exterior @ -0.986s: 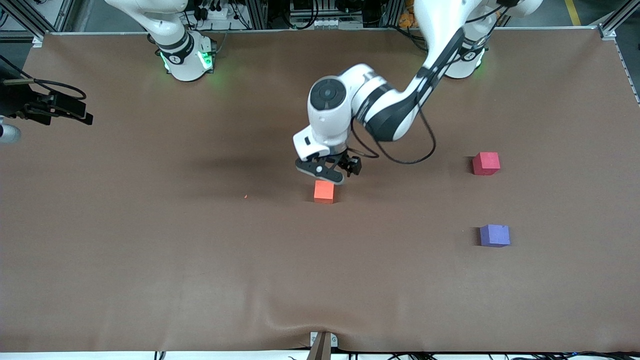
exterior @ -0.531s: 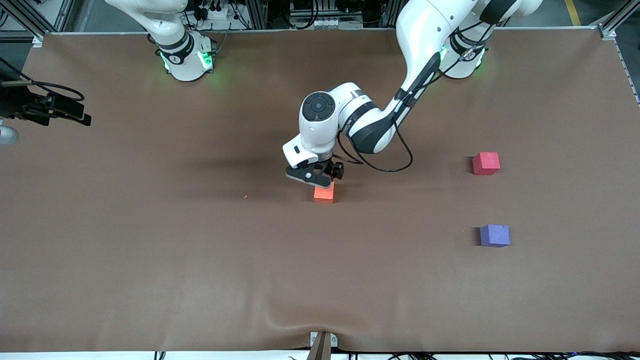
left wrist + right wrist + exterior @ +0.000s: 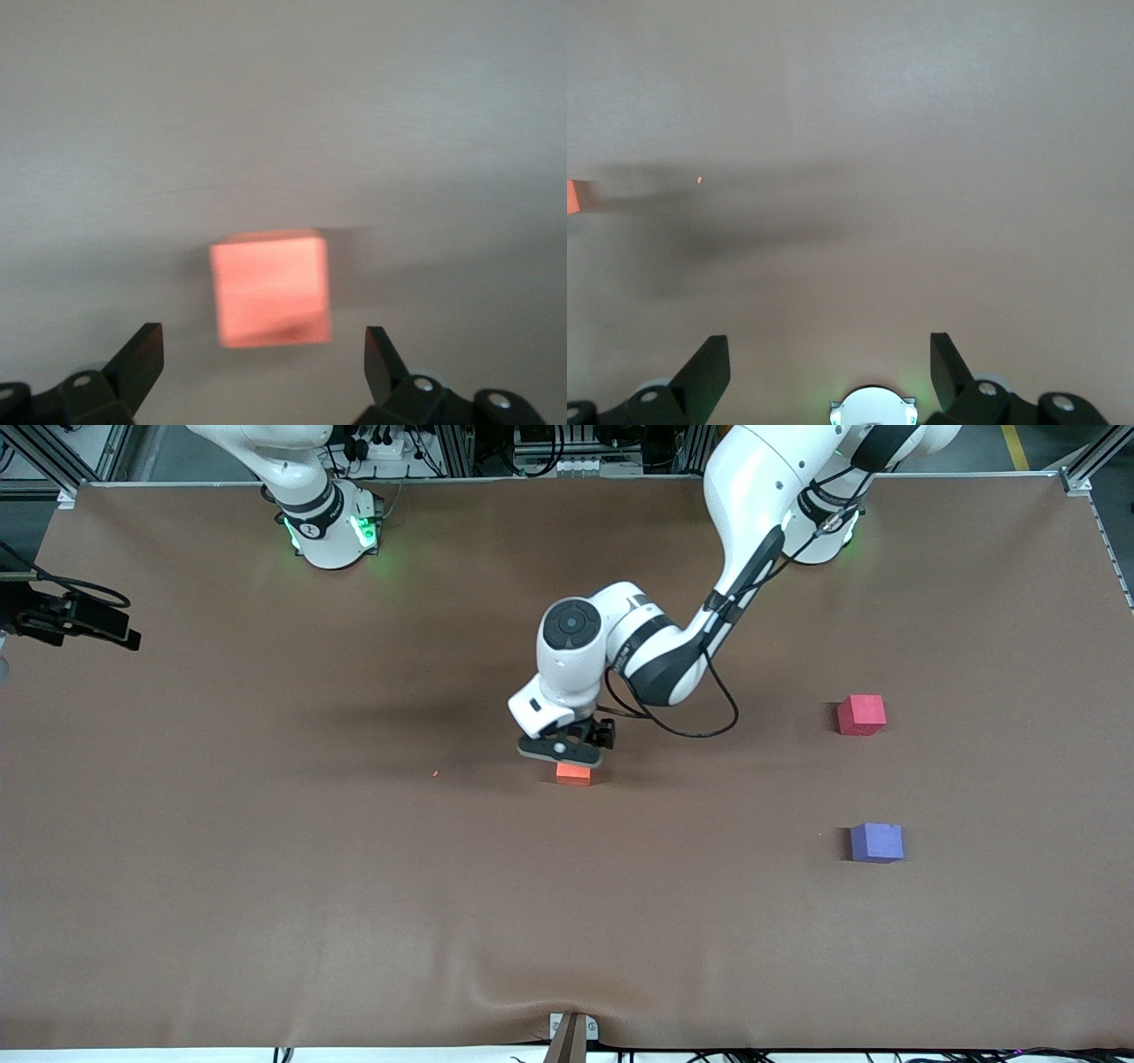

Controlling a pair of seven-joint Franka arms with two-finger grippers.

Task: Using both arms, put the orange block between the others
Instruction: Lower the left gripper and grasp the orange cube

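The orange block [image 3: 573, 773] [image 3: 270, 288] lies near the middle of the table. My left gripper [image 3: 564, 751] [image 3: 263, 354] hangs low just over it, open, with the block just ahead of its fingertips [image 3: 142, 352] and nothing gripped. The others sit toward the left arm's end of the table: the pinkish-red cube [image 3: 861, 715], and the purple-blue cube [image 3: 876, 841] nearer to the front camera. My right gripper [image 3: 89, 622] [image 3: 830, 359] waits open and empty, high over the right arm's end of the table. In the right wrist view only a corner of the orange block [image 3: 578, 197] shows.
A tiny orange crumb [image 3: 435, 773] [image 3: 700, 180] lies on the brown table cover [image 3: 266, 886], beside the orange block toward the right arm's end. The cover bulges slightly at the front edge above a clamp [image 3: 571, 1032].
The left arm has drawn in and lowered, so its gripper now covers the top of the orange block in the front view. The right gripper has drifted slightly toward its end of the table.
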